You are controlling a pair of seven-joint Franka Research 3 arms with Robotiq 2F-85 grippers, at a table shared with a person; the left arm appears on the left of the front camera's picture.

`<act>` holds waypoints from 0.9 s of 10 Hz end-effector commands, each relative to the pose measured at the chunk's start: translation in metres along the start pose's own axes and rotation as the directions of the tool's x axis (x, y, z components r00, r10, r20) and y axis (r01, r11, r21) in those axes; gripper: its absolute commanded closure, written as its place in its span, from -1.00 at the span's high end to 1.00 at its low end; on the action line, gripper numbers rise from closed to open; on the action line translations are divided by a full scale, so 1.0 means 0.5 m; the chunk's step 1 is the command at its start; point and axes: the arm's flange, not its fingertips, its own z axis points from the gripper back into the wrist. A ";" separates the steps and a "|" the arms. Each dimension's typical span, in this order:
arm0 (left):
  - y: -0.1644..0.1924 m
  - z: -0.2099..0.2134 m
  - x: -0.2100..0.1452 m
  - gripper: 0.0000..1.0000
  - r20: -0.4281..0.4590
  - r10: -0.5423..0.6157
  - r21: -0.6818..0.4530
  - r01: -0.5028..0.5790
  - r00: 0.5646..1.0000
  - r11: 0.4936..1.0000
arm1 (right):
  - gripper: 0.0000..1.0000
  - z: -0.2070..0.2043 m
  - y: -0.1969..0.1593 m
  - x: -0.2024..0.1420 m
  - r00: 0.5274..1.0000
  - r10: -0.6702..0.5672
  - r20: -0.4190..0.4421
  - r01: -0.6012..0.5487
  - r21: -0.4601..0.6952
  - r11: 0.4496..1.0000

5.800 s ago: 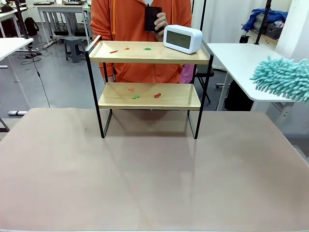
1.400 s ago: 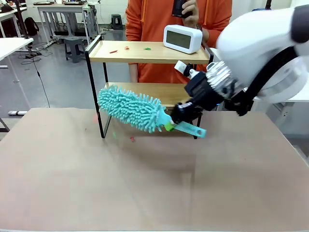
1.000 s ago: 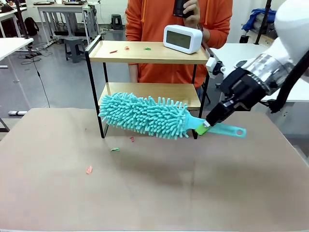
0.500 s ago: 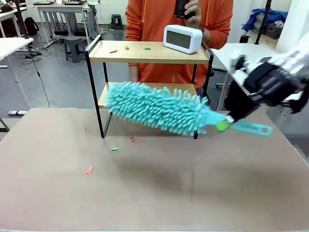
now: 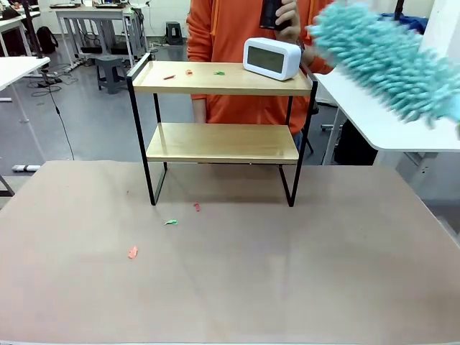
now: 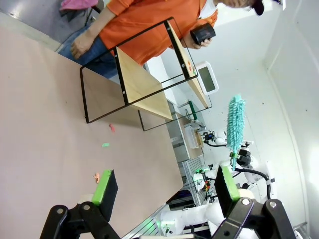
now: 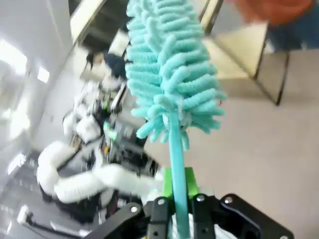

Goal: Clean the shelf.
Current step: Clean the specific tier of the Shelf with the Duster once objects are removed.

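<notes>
At centre frame of the front view, the shelf (image 5: 223,142) stands on the tan table (image 5: 287,273), close to the table's far edge. Its upper board carries a white digital clock (image 5: 272,57) at the right end. A red scrap (image 5: 169,76) and a green scrap (image 5: 218,72) lie on the left half of the same board. Three more scraps lie on the table in front of the left legs: a red one (image 5: 197,207), a green one (image 5: 170,222), and an orange one (image 5: 132,252) lower left of these.

Upper right of the frame, a teal microfibre duster (image 5: 388,61) is raised above and to the right of the shelf, clear of it; its outline is blurred.

Right wrist view: the right gripper (image 7: 178,201) is clamped on the duster's teal handle (image 7: 175,159), with the fluffy head rising toward the top of the frame.

Left wrist view: the left gripper (image 6: 165,181) has its jaws spread wide with nothing between the green pads (image 6: 103,180). The shelf lies beyond it in the upper middle of that frame.

Behind the shelf stands a person in an orange hoodie (image 5: 230,29), one hand (image 5: 289,14) grasping a small dark object.
</notes>
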 end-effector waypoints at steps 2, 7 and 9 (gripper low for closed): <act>-0.002 -0.004 -0.002 1.00 0.015 -0.023 -0.020 0.023 1.000 1.000 | -0.75 -0.012 -0.038 -0.075 0.959 -0.167 0.230 0.197 -0.116 0.973; -0.002 -0.004 -0.002 1.00 0.015 -0.023 -0.020 0.023 1.000 1.000 | -0.75 -0.131 -0.111 -0.038 0.887 -0.462 -0.009 0.388 -0.528 0.755; -0.002 -0.004 -0.002 1.00 0.015 -0.023 -0.020 0.023 1.000 1.000 | -0.75 -0.031 -0.114 0.018 0.918 -0.387 0.087 0.384 -0.441 0.811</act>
